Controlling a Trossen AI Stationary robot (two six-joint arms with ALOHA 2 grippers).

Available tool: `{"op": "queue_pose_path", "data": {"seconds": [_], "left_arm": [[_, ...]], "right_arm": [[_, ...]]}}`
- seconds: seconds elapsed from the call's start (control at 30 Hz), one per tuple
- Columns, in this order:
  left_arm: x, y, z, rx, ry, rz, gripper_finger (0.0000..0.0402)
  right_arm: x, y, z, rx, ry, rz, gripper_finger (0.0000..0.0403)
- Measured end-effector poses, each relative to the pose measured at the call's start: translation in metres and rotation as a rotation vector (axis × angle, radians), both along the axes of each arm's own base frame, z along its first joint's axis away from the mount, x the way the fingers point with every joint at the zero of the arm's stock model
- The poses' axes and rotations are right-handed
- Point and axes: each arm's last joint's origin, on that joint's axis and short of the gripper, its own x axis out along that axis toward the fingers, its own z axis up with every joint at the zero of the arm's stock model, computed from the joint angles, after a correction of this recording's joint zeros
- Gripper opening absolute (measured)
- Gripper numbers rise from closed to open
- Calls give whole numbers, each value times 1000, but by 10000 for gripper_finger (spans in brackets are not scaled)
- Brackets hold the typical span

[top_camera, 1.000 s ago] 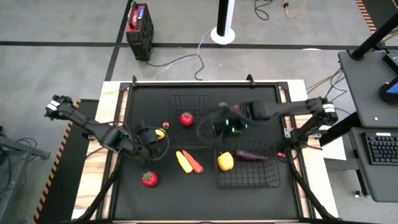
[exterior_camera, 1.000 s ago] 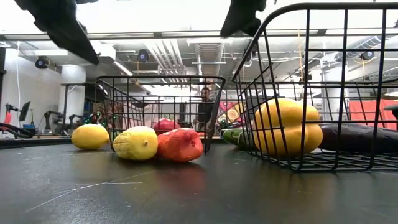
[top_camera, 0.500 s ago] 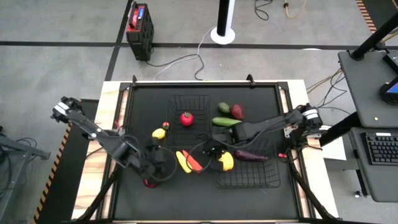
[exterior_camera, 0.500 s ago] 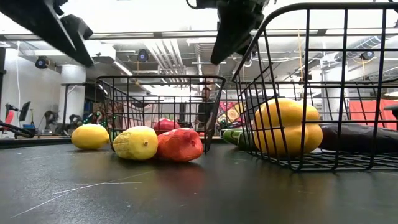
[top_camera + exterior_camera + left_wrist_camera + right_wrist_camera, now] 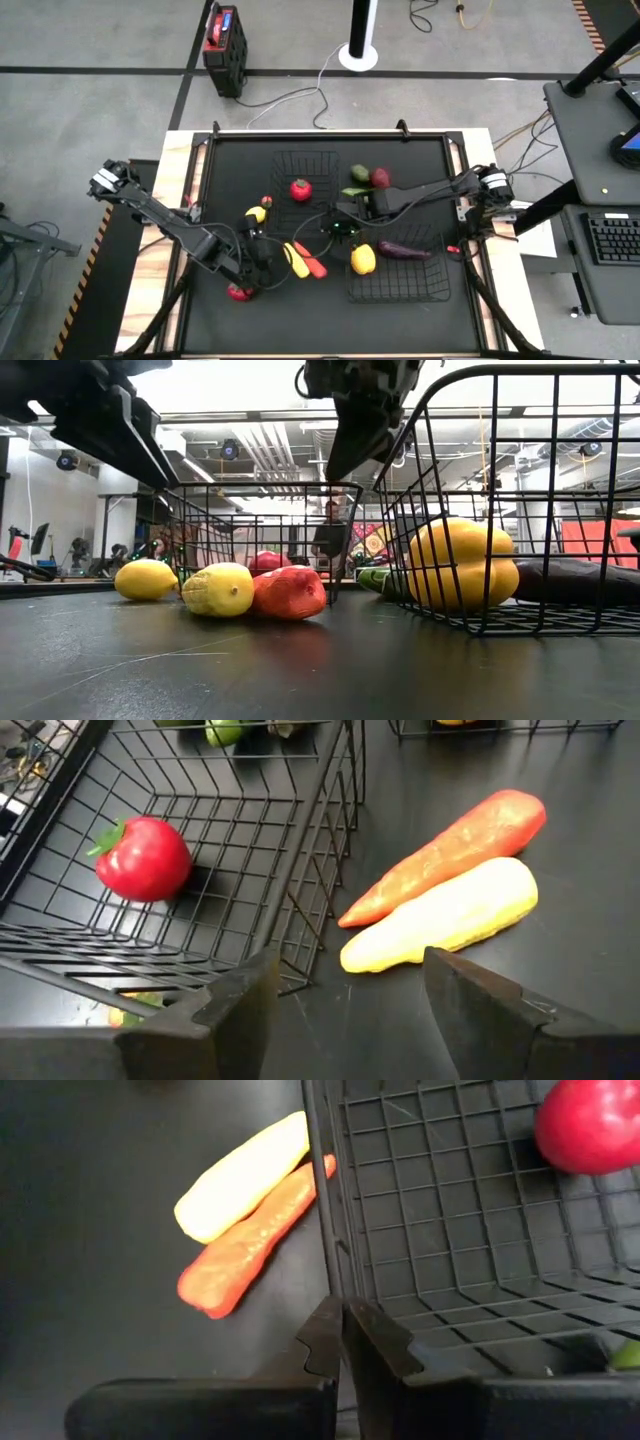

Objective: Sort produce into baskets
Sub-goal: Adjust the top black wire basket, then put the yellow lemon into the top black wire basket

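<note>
An orange carrot and a long yellow piece lie side by side on the black mat, between the two wire baskets. The far basket holds a red tomato. The near right basket holds a yellow pepper and a dark eggplant. My left gripper hovers open just left of the long yellow piece, touching nothing. My right gripper is shut and empty, above the far basket's near corner, with the carrot ahead of it.
A yellow lemon and a small red piece lie left of the far basket. A red piece sits by my left arm. Green and red pieces and a cucumber lie at the far right.
My left gripper has come down and moved toward the table's near edge and right, toward the long yellow piece, rolling a little. My right gripper has sunk and moved toward the table's left, toward the carrot. No produce has moved.
</note>
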Motion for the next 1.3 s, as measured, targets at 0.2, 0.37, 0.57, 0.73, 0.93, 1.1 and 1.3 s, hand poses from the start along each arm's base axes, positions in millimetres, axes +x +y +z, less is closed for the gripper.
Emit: {"op": "queue_pose_path", "data": {"seconds": [0.2,0.37,0.57,0.73,0.93,1.1,1.3], "left_arm": [[3,6,-1,15,-4,37,231],[5,10,-1,21,-8,58,231],[5,11,-1,24,-3,64,231],[3,16,-2,92,9,98,231],[-1,18,15,93,-5,98,231],[-11,18,54,71,9,80,231],[-27,29,97,149,18,192,231]], "right_arm": [[1,-8,-1,-31,1,-5,13],[0,-15,1,-75,4,-10,13],[0,-25,1,-93,6,-6,13],[0,-31,2,-99,3,-14,13],[-1,-28,8,-96,-17,-8,13],[-8,-19,29,-88,-74,7,13],[-20,-2,46,-76,-121,42,13]]}}
